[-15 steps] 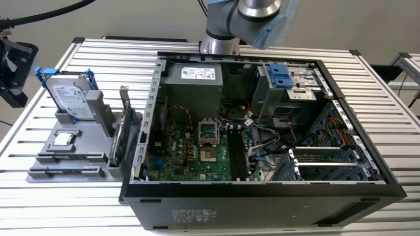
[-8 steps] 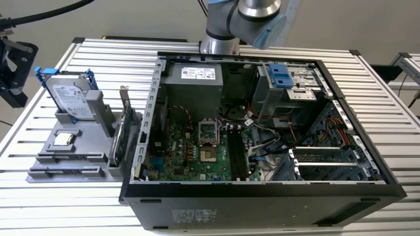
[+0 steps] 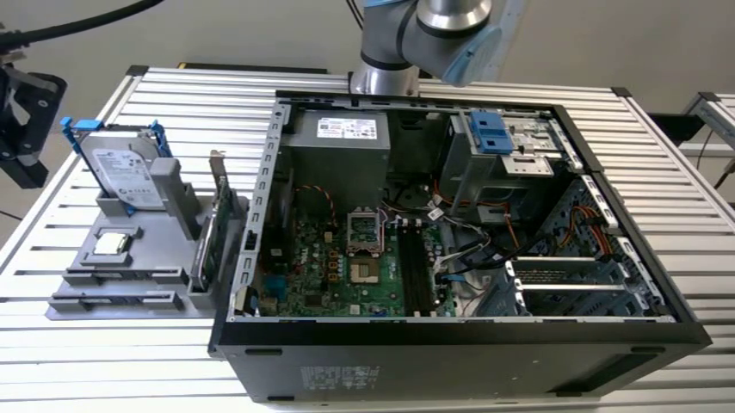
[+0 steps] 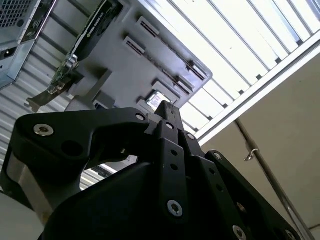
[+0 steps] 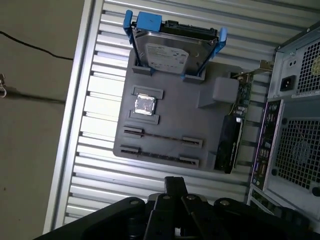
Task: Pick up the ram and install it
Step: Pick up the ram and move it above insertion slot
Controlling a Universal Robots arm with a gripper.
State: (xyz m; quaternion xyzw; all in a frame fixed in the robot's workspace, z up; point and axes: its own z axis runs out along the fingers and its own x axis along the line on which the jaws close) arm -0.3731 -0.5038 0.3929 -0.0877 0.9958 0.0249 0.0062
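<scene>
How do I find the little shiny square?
Look at the grey tray beside the open computer case. The shiny square lies flat on it, next to the propped-up hard drive. It alone is small, square and silver; the drive is big with blue rails.

arm (image 3: 431, 34) | gripper (image 4: 165, 107) — tips closed together — angled downward

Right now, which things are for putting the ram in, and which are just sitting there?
For the job: black gripper; thin ram stick on edge in grey holder; black motherboard memory slots.
Lying about: silver hard drive with blue rails; green expansion card; small square silver chip.
</scene>
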